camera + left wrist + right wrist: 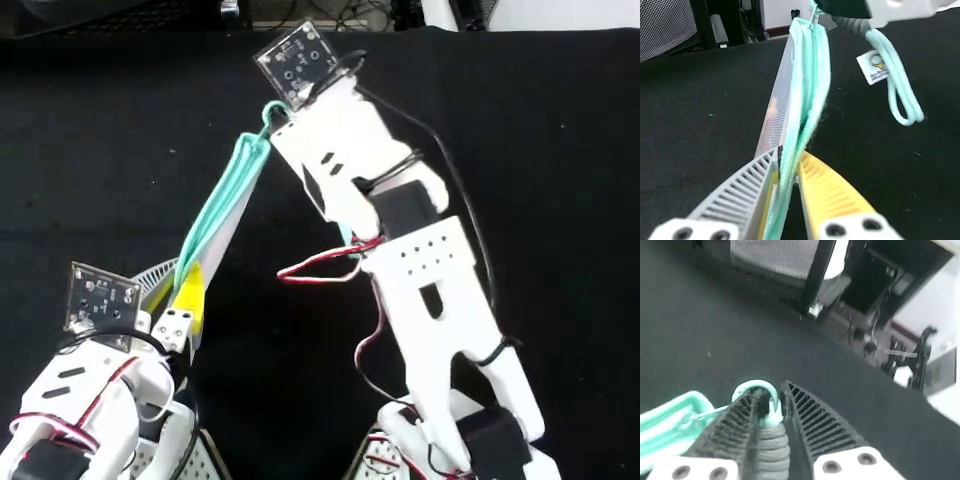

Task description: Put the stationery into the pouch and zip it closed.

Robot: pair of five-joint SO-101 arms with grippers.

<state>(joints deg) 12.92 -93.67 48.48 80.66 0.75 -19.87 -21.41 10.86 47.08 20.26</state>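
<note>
The pouch (pixel 213 218), grey mesh with a teal zipper edge, is stretched on edge between both arms. At its near end my left gripper (pixel 180 292) is shut on it, and the teal edge (pixel 805 90) runs out from between the grey and yellow fingers (pixel 830 190). At its far end my right gripper (pixel 279 112) is shut on the zipper pull. There a grey cord (pixel 772 442) and a teal ring (pixel 754 388) sit between its black fingers (pixel 815 420). A teal loop (pixel 900 95) and a small tag (pixel 874 68) hang below that end.
A black cloth (pixel 100 160) covers the whole table. Red and black wires (pixel 320 262) hang off the right arm beside the pouch. Beyond the table's far edge stand a mesh chair (pixel 775 255) and dark furniture (pixel 875 275).
</note>
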